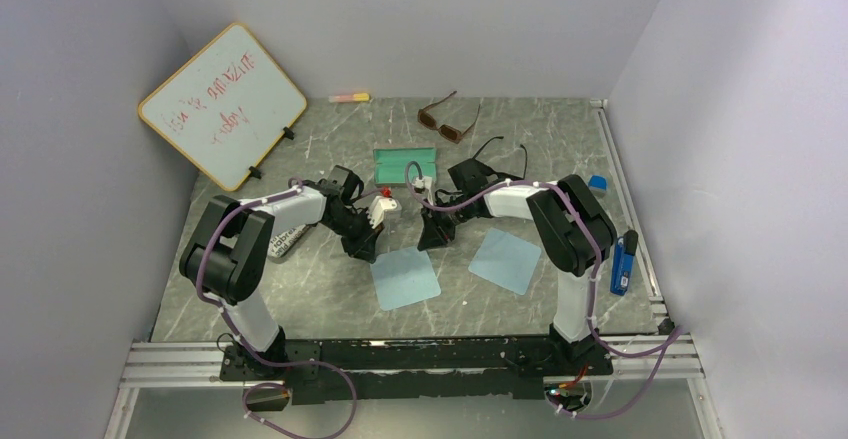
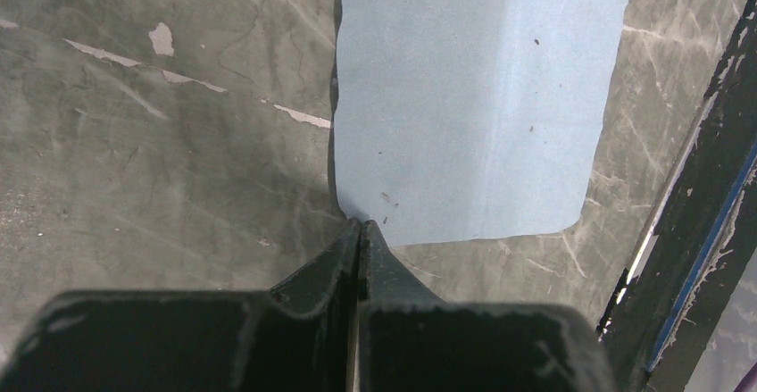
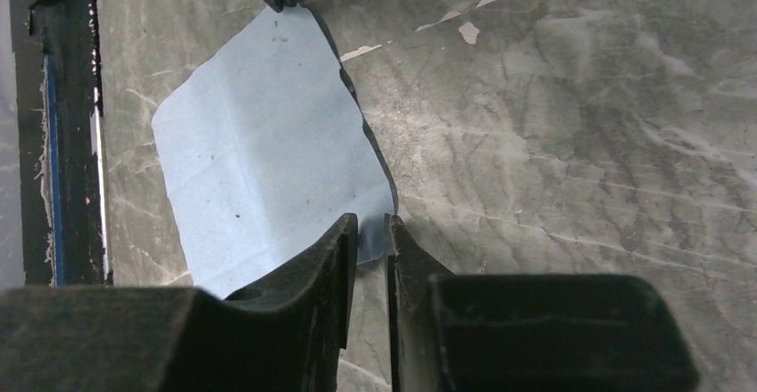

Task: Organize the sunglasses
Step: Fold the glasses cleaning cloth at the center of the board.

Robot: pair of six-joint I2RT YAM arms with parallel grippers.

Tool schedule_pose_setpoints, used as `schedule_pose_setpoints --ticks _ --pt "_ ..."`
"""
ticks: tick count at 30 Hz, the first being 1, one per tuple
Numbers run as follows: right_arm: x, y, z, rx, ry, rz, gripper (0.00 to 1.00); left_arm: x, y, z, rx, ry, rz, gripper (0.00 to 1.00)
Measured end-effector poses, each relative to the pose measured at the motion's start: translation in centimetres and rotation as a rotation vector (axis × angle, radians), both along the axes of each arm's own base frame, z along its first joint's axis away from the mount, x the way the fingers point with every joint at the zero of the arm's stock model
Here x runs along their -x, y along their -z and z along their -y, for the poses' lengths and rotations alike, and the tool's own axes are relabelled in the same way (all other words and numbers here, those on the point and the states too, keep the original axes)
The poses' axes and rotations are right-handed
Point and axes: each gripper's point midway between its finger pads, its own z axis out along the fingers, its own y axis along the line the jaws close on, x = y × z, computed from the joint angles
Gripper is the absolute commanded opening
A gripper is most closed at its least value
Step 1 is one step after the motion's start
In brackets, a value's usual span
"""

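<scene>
Arms fold low and inward, left gripper [image 2: 359, 224] pinching a corner of the blue cloth [image 2: 473, 97] and right gripper closing on another.

At the back left a board [image 1: 222, 106] leans on the wall. A pen [image 1: 349, 97] lies by the back wall, and the far glasses [image 1: 447, 121] lie to its right. In front of them sits a flat case [image 1: 405, 166], with the near glasses [image 1: 498, 141] just to its right. Nearer the front, the left cloth [image 1: 405, 278] and the right cloth [image 1: 505, 259] lie side by side, and a tool [image 1: 622, 262] lies at the table's [image 1: 320, 299] right edge.
</scene>
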Motion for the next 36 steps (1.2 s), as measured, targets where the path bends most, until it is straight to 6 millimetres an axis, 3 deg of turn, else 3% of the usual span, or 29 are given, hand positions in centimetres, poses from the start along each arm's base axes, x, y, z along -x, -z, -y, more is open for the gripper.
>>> schedule_pose_setpoints --ticks 9,20,26,36 --pt "-0.2 0.1 0.1 0.015 0.024 -0.013 0.00 0.0 0.0 0.0 0.000 0.000 -0.001 0.05" --pt "-1.1 -0.3 -0.2 -0.004 0.069 -0.024 0.00 -0.1 -0.4 0.0 0.000 -0.002 0.003 0.05" --pt "-2.3 -0.6 0.5 -0.026 0.150 -0.020 0.00 -2.2 -2.1 0.5 0.004 -0.026 0.070 0.05" --pt "-5.2 -1.8 1.1 -0.044 0.289 0.059 0.00 -5.8 -2.9 0.7 -0.041 -0.076 0.169 0.05"
